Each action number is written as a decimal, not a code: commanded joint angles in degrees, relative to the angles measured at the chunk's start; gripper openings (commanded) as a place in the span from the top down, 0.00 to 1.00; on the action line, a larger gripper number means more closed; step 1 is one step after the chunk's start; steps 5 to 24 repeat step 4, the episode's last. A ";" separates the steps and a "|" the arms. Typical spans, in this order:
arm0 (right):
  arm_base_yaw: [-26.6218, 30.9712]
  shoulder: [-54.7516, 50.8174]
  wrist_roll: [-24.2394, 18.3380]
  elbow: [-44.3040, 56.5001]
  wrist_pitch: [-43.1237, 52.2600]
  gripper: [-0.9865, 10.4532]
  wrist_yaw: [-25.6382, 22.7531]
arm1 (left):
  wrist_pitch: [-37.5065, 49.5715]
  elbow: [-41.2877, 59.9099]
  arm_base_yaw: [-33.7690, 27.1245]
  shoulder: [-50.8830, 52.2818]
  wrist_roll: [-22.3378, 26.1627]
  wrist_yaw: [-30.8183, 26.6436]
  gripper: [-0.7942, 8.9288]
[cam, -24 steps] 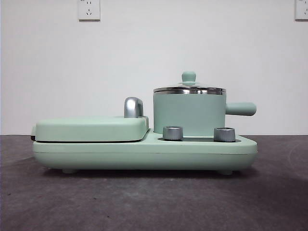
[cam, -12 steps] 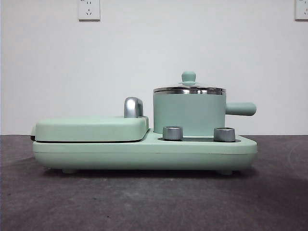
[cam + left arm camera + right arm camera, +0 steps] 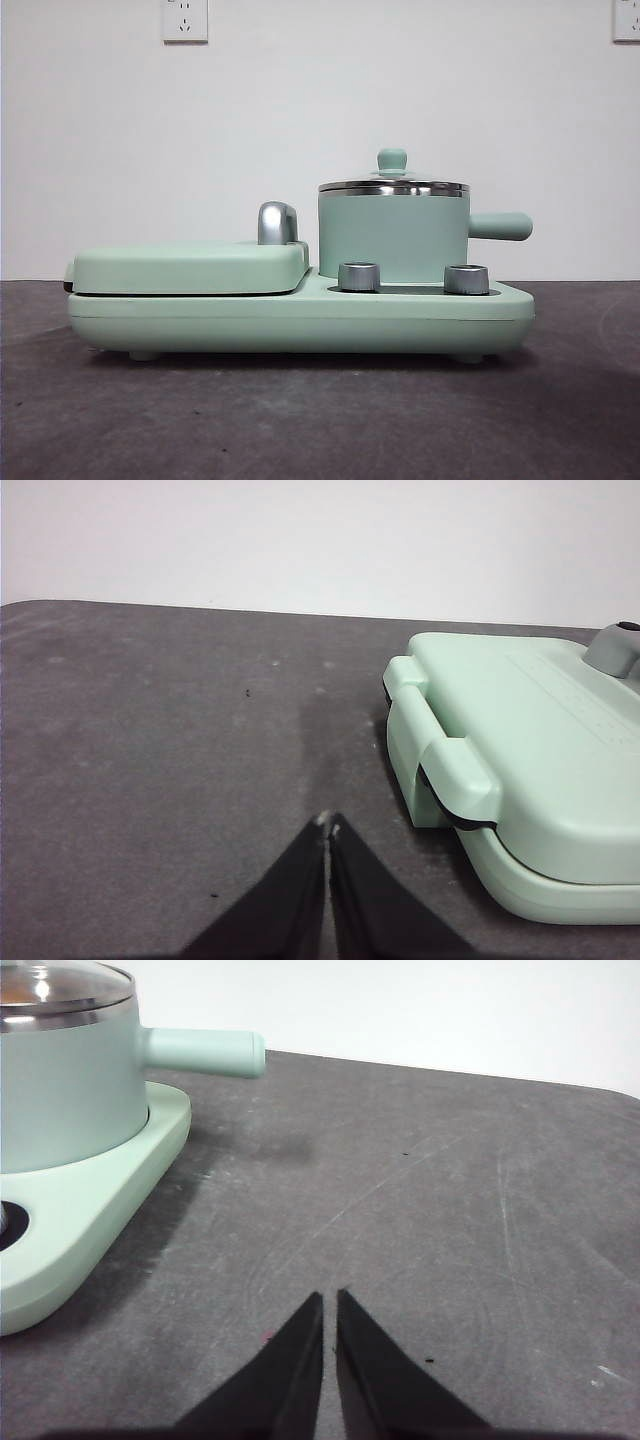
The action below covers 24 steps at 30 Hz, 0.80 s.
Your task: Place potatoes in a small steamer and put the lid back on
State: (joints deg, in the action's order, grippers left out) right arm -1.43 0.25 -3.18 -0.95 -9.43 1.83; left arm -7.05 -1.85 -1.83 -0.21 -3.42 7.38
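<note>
The small steamer (image 3: 393,238), a mint-green pot with a steel rim and a stubby side handle (image 3: 500,226), stands on the right of the mint-green cooker base (image 3: 300,320). The glass lid with its green knob (image 3: 392,160) sits on the pot; its glass also shows in the right wrist view (image 3: 55,985). The potato is hidden or out of view. My left gripper (image 3: 327,825) is shut and empty over the table beside the griddle end. My right gripper (image 3: 329,1300) is shut and empty over the table beside the steamer (image 3: 70,1080).
The flat mint-green griddle cover (image 3: 190,266) with a chrome handle (image 3: 277,222) lies on the cooker's left half; it also shows in the left wrist view (image 3: 530,750). Two steel knobs (image 3: 359,276) sit at the cooker's front. The dark grey table (image 3: 300,420) surrounds it.
</note>
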 commanded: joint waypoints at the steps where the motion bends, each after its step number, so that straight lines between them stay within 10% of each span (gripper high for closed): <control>1: 0.07 -0.04 -0.31 0.31 0.74 0.90 0.04 | 0.66 1.11 -0.07 0.02 0.57 -0.11 0.91; 24: 0.07 -0.04 -0.31 0.31 0.74 0.90 0.04 | 0.66 1.11 -0.07 0.02 0.57 -0.11 0.91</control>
